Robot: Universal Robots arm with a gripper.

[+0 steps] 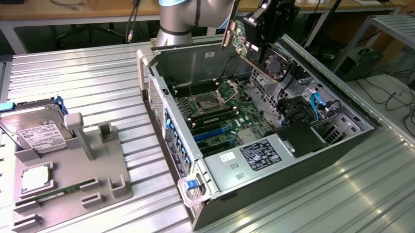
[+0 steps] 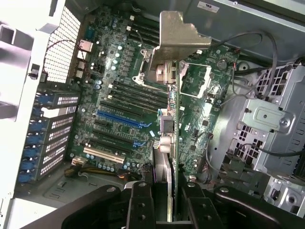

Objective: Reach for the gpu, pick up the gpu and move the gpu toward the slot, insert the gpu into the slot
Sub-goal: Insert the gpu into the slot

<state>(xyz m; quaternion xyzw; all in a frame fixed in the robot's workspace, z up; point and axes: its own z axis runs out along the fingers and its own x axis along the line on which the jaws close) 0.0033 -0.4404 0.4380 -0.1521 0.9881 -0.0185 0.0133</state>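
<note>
- You have the open computer case point(image 1: 343, 155) on a ribbed metal table point(image 1: 77, 77), with a wooden workbench point(image 1: 39, 9) behind.
- Your gripper point(image 2: 163, 202) hangs above the case, jaws clamped on the gpu point(image 2: 178, 33), which is edge-down over the motherboard near the blue slot point(image 2: 119, 119).

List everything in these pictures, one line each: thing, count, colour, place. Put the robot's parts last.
computer case: one, black and silver, open, mid-table.
motherboard: one, green, inside the case.
slot: one, long and blue, on the motherboard.
gpu: one, silver bracket at one end, held above the open case.
hard drive: one, silver with a white label, on the fixture.
memory stick: one, green, on the fixture.
fixture: one, grey, at the exterior view's left.
table: one, ribbed silver.
arm: one, silver, behind the case.
pincer: one, black, shut on the gpu.
</note>
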